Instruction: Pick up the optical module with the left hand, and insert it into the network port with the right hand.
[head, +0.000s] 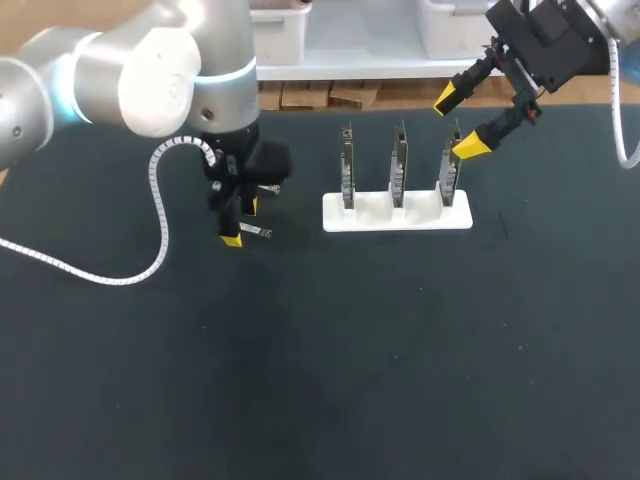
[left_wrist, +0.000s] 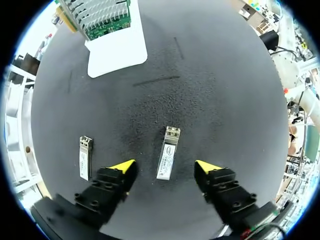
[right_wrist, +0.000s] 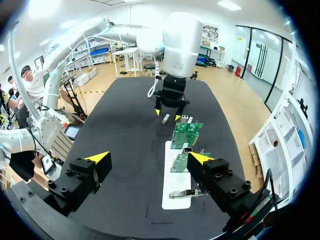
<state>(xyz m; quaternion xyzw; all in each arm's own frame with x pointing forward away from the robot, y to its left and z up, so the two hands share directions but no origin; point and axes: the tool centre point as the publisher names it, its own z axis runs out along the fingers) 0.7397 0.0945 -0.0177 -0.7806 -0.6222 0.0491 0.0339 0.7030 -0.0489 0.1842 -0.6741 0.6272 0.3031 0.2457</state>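
Left arm (head: 150, 70) looms closest, coming in from the left and bending down to the black table (head: 320, 380). Left gripper (left_wrist: 165, 167) hangs low over the mat left of centre, fingers apart. Optical module (left_wrist: 168, 153) lies flat on the mat between the two yellow tips, with a gap on each side and no finger touching it; its metal end points toward the rack. Second module (left_wrist: 85, 157) lies flat just outside one finger, roughly parallel to the first and apart from it. White holder (head: 397, 213) sits right of the gripper, past mid-table, with three green network cards (head: 400, 165) standing upright on edge in a row, evenly spaced. Right gripper (head: 458, 124) hovers above the holder's far right end, close to the rightmost card, tilted, fingers spread wide and holding nothing. Right wrist view shows the holder (right_wrist: 172, 192) below and ahead of its own tips, with the left gripper (right_wrist: 167, 115) beyond the far card.
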